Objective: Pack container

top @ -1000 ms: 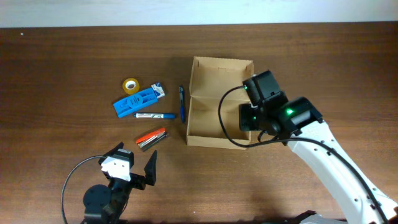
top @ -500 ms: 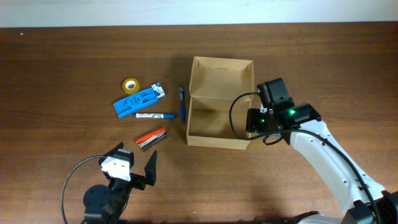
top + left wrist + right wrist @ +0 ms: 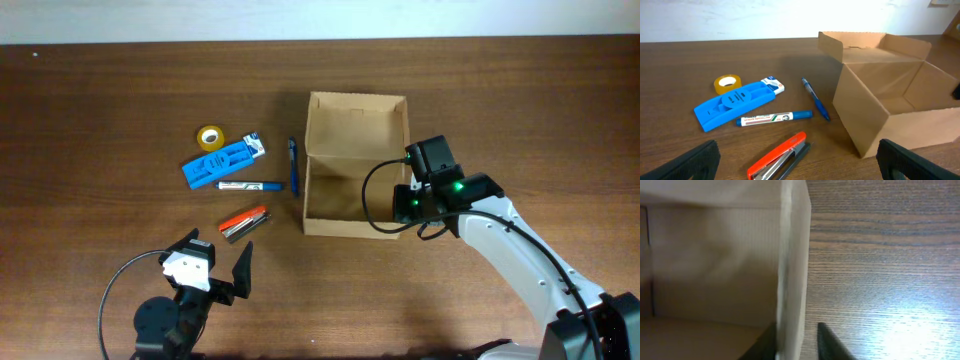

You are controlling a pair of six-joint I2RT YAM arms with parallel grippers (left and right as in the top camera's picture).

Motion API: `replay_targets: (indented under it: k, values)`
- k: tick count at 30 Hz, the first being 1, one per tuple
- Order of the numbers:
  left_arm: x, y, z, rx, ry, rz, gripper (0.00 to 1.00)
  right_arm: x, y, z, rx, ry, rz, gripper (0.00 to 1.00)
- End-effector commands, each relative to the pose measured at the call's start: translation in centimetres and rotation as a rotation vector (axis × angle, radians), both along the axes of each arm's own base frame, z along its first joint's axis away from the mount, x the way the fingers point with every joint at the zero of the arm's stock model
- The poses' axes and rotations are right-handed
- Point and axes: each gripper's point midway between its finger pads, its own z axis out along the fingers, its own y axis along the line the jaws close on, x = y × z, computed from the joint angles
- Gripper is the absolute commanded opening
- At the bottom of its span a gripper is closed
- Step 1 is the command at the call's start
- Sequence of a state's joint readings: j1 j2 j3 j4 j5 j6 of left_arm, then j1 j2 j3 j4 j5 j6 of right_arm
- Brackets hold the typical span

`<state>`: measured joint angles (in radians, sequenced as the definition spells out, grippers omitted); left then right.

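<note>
The container, a tan cardboard box [image 3: 355, 165], stands open at mid-table with its flap lid laid back; it also shows in the left wrist view [image 3: 890, 100]. My right gripper [image 3: 405, 205] straddles its right wall near the front corner. In the right wrist view the wall [image 3: 792, 255] runs between the fingers of the gripper [image 3: 796, 345]: the left finger is inside against the wall, and the right finger is outside with a small gap. My left gripper [image 3: 215, 272] is open and empty near the front edge, just short of the red stapler [image 3: 780, 155].
Left of the box lie a blue pen [image 3: 293, 166], a blue-capped marker [image 3: 248, 186], the red stapler [image 3: 244, 222], a flat blue plastic case [image 3: 217, 164], a yellow tape roll [image 3: 209, 137] and a small white-and-blue packet [image 3: 256, 146].
My right gripper drew back to the right out of the box, then moved a little left and down over its right wall. The left arm has not moved.
</note>
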<state>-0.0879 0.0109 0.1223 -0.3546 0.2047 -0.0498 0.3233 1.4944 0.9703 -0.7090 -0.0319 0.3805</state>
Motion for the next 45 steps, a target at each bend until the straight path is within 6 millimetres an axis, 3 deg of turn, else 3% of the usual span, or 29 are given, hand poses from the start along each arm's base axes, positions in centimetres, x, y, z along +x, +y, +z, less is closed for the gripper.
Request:
replay_targets:
  k: [1,12,13,15,16,19,24,30,33,39,45]
  values:
    - [0.0,-0.1,-0.1,-0.007,0.0,-0.002,1.0,0.0,0.0,-0.1,-0.011,-0.002,0.013,0.14]
    - [0.0,-0.1,-0.1,-0.007,0.0,-0.001,1.0,0.1,-0.6,-0.1,-0.059,-0.016,0.05,0.13]
    - [0.0,-0.1,-0.1,-0.007,0.0,-0.001,1.0,0.1,-0.6,-0.1,-0.06,-0.014,0.051,0.17]
    - [0.0,-0.1,-0.1,-0.007,0.0,-0.001,1.0,0.0,-0.6,-0.2,-0.061,-0.01,0.051,0.37]
    - [0.0,-0.1,-0.1,-0.007,0.0,-0.002,1.0,0.0,-0.6,-0.2,-0.061,-0.01,0.051,0.41]
    - [0.0,-0.1,-0.1,-0.007,0.0,-0.002,1.0,0.1,-0.3,0.4,-0.048,-0.014,0.054,0.41]
    - [0.0,-0.1,-0.1,-0.007,0.0,-0.001,1.0,0.7,0.0,4.9,-0.036,-0.031,0.056,0.41]
    - [0.0,-0.1,-0.1,-0.007,0.0,-0.002,1.0,-0.5,0.6,11.9,0.014,-0.073,0.11,0.41]
    - [0.0,-0.1,-0.1,-0.007,0.0,-0.002,1.0,-2.2,0.7,15.4,0.067,-0.145,0.14,0.42]
    - [0.0,-0.1,-0.1,-0.007,0.0,-0.001,1.0,-8.9,-1.6,20.0,0.084,-0.253,0.163,0.46]
    - [0.0,-0.1,-0.1,-0.007,0.0,-0.001,1.0,-14.4,-3.4,20.5,0.08,-0.232,0.163,0.47]
